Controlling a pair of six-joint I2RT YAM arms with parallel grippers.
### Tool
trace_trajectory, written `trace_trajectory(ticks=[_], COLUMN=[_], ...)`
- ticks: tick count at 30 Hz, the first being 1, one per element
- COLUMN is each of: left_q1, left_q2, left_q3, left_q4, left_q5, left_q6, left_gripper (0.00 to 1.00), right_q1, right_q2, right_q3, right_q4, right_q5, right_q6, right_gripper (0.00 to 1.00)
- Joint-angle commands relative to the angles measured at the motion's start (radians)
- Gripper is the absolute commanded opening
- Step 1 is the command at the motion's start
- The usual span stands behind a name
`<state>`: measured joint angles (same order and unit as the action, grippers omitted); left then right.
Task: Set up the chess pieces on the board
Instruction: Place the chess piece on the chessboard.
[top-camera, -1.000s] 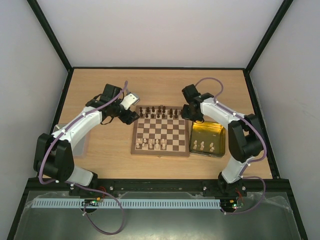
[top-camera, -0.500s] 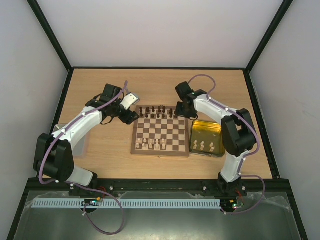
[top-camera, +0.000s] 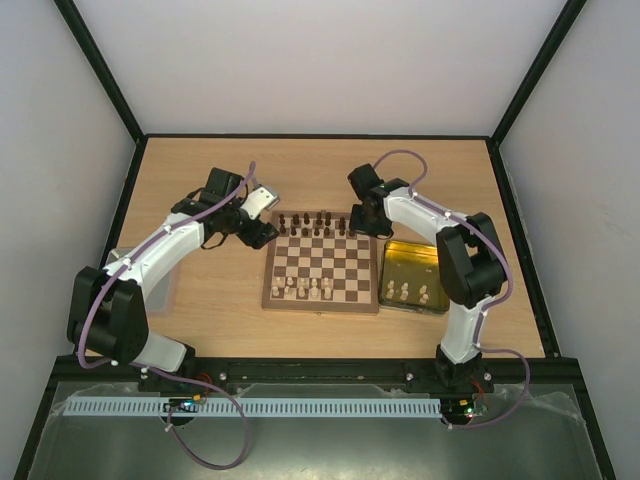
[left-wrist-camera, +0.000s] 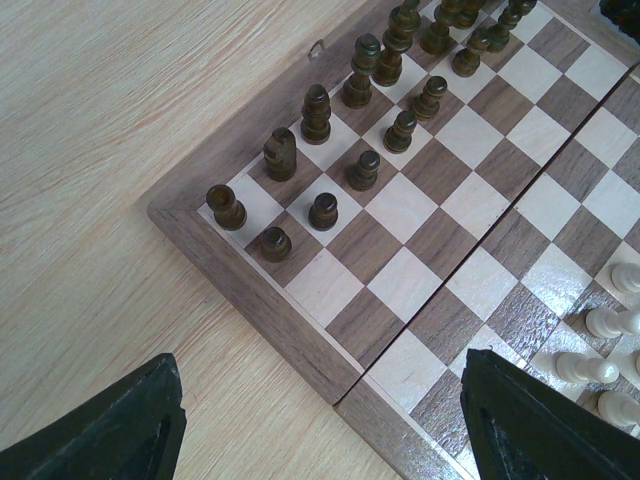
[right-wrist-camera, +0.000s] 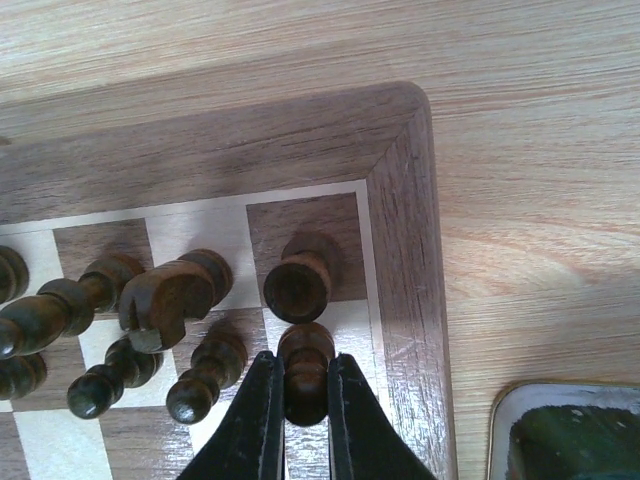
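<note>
step: seating dark pawn (right-wrist-camera: 305, 358) on board (right-wrist-camera: 400, 200), far-right edge square, just before corner rook (right-wrist-camera: 298, 285) | right gripper (right-wrist-camera: 300, 405): clenched on that pawn | left gripper (left-wrist-camera: 325, 410): released, empty, over the far-left corner | next: probably let go and lift straight up, sparing the rook

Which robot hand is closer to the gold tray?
Right. The right gripper holds a dark pawn at the board's corner beside the gold tray; the left gripper is across the board.

The left black two-finger gripper (left-wrist-camera: 325, 425) hangs well above the table, fingers spread wide. The right black two-finger gripper (right-wrist-camera: 303, 392), arm stretched forward, pinches a dark brown turned wooden pawn (right-wrist-camera: 305, 348).
</note>
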<state>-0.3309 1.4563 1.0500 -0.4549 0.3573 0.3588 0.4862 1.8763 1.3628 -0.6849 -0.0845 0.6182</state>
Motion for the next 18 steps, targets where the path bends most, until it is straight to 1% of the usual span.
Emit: trace_trajectory(ticks=[1,18], left_q1=[-0.002,-0.002], left_q2=[-0.002,-0.002], left_q3=[-0.002,-0.002], left_q4=[-0.002,0.001], left_q5=[-0.001,0.000], left_q6=[0.003,0.002], left_gripper=[0.77,0.77], right_q1=[0.006,0.008], right_q2=[0.020,0.016], right_q3=[0.021,0.003], right_q4=[-0.013,-0.013], right_q5=[0.006,0.007], right_q6=[0.011,0.011], right_gripper=[0.02,0.02])
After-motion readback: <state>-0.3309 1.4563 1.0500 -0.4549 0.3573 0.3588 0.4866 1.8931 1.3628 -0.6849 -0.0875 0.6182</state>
